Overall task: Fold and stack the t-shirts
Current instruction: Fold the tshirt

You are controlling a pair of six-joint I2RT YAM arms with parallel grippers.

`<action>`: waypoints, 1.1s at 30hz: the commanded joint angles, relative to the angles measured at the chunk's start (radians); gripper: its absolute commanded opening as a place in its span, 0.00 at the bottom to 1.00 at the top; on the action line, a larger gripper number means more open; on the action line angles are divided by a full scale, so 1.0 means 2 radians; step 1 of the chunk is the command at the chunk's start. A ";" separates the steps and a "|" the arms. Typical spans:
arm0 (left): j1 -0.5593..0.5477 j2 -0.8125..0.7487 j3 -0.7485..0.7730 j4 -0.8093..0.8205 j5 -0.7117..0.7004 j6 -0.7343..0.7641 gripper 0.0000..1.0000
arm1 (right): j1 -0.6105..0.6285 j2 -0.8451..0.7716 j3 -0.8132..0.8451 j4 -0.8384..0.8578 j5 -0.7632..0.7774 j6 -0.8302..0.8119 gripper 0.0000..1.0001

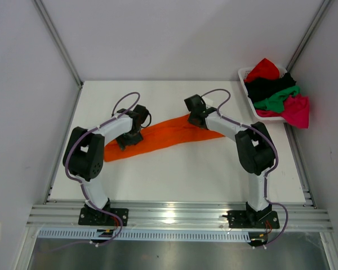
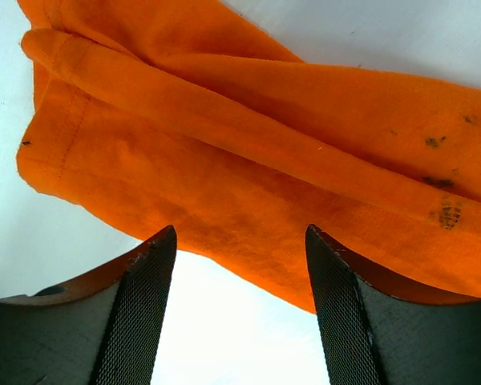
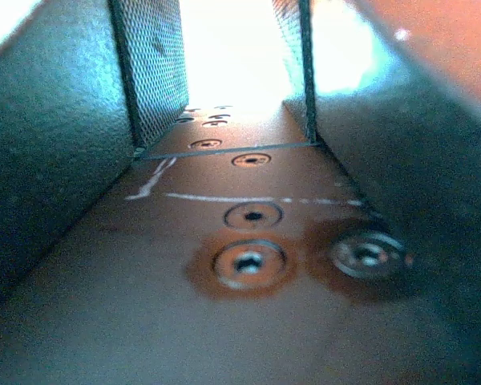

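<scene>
A bright orange t-shirt (image 1: pixel 169 132) lies bunched into a long diagonal band across the white table (image 1: pixel 186 174). My left gripper (image 1: pixel 125 140) hovers at its lower left end, open. In the left wrist view the orange t-shirt (image 2: pixel 248 144) lies just beyond the gripper (image 2: pixel 240 233), with bare table between the fingers. My right gripper (image 1: pixel 198 120) is down at the band's upper right end. In the right wrist view, the right gripper (image 3: pixel 232 48) has its mesh pads (image 3: pixel 148 72) apart around a bright gap, with nothing between them.
A white basket (image 1: pixel 244 75) at the back right corner holds a red t-shirt (image 1: pixel 263 68), a black one (image 1: pixel 267 87), a green one (image 1: pixel 279 99) and a magenta-pink one (image 1: pixel 297 110) hanging over its side. Walls close in the table on three sides.
</scene>
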 commanded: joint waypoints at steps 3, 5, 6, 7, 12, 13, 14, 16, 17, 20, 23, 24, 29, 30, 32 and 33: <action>-0.005 -0.009 -0.002 0.010 -0.010 0.006 0.68 | 0.003 0.013 0.008 0.008 0.008 0.002 0.33; -0.006 -0.009 -0.003 0.010 -0.011 0.006 0.68 | 0.002 0.017 0.009 0.010 0.008 -0.001 0.33; -0.005 -0.009 -0.002 0.010 -0.011 0.006 0.69 | 0.000 0.018 0.009 0.014 0.007 -0.002 0.33; -0.006 -0.009 -0.003 0.010 -0.010 0.006 0.69 | -0.001 0.023 0.009 0.015 0.004 -0.004 0.33; -0.005 -0.009 -0.002 0.010 -0.010 0.007 0.68 | -0.003 0.038 0.014 0.031 -0.002 -0.031 0.32; -0.005 -0.009 -0.002 0.010 -0.010 0.007 0.68 | -0.002 0.042 0.018 0.033 -0.004 -0.040 0.32; -0.005 -0.009 -0.003 0.009 -0.011 0.006 0.68 | 0.000 0.044 0.020 0.034 -0.002 -0.048 0.32; -0.005 -0.008 -0.003 0.009 -0.011 0.006 0.69 | 0.002 0.047 0.025 0.035 0.000 -0.074 0.32; -0.005 -0.008 -0.001 0.008 -0.011 0.006 0.69 | 0.003 0.049 0.027 0.035 0.000 -0.081 0.32; -0.005 -0.007 -0.001 0.008 -0.011 0.005 0.69 | 0.007 0.050 0.028 0.040 0.003 -0.103 0.32; -0.005 -0.007 0.000 0.007 -0.011 0.005 0.69 | 0.010 0.050 0.030 0.044 0.007 -0.120 0.31; -0.006 -0.006 0.000 0.007 -0.011 0.005 0.69 | 0.011 0.051 0.031 0.044 0.008 -0.122 0.31; -0.005 -0.006 0.001 0.006 -0.010 0.005 0.69 | 0.013 0.053 0.030 0.049 0.000 -0.129 0.04; -0.005 -0.005 0.001 0.006 -0.010 0.005 0.69 | 0.012 0.053 0.029 0.051 -0.003 -0.129 0.02; -0.005 -0.006 0.000 0.006 -0.010 0.005 0.69 | 0.012 0.054 0.027 0.053 -0.006 -0.130 0.00; -0.005 -0.006 0.000 0.006 -0.010 0.005 0.69 | 0.011 0.054 0.026 0.053 -0.006 -0.130 0.00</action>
